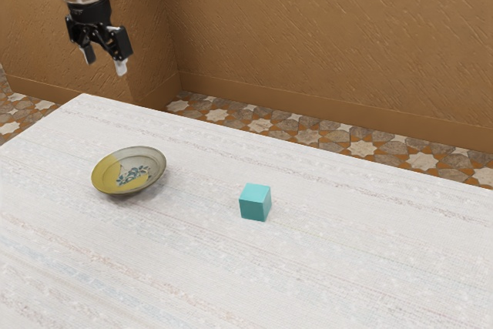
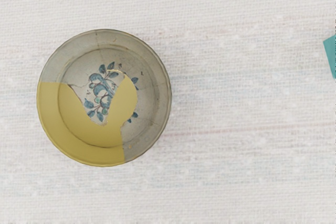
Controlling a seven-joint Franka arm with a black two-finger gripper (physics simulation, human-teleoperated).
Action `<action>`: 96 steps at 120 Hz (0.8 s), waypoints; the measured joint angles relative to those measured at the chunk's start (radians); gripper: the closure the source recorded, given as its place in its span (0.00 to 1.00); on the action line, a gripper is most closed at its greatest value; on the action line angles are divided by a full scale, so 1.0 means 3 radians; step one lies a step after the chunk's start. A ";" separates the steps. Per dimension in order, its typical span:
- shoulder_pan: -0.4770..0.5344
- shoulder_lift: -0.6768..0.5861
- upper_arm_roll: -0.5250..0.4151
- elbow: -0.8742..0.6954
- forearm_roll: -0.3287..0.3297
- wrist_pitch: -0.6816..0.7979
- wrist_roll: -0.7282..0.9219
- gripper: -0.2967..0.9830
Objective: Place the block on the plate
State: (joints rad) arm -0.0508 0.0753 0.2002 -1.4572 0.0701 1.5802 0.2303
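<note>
Exterior view puts my black two-finger gripper (image 1: 105, 60) high over the table's far end, fingers spread apart with nothing between them. The small teal cube-shaped block (image 1: 255, 203) sits flat on the pale woven tabletop (image 1: 323, 267), well apart from the shallow round grey-and-yellow ceramic plate (image 1: 129, 170) with its blue floral pattern. So the pick is ahead of me, and the reach across to the block is my next move.

What worries me first is aim. The wrist view looks down on the plate and catches just a sliver of the block at its border, so committing to a descent from here would be guesswork. I'd want to travel until the block is wholly in sight, then match the fingers to its faces; come in skewed and I could land a fingertip on its top edge, or pinch across corners and have it twist or squirt out.

Dropping height too early is another trap, since the plate's raised rim could get clipped and the dish shoved along. On the return, a low carry risks the same knock. Letting go off-centre might leave the block leaning on the sloping wall, and releasing too high could make it bounce or tumble off.
</note>
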 joint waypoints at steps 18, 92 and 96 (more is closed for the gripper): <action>-0.0064 0.0034 -0.0013 -0.0052 -0.0106 -0.0019 0.0003 0.23; -0.1026 0.0178 -0.0019 -0.1080 -0.0231 0.0914 -0.1200 0.23; -0.1043 0.0215 -0.0019 -0.1096 -0.0239 0.0962 -0.1267 0.23</action>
State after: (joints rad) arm -0.3637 0.1398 0.1947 -1.7861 -0.0016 1.8688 -0.1498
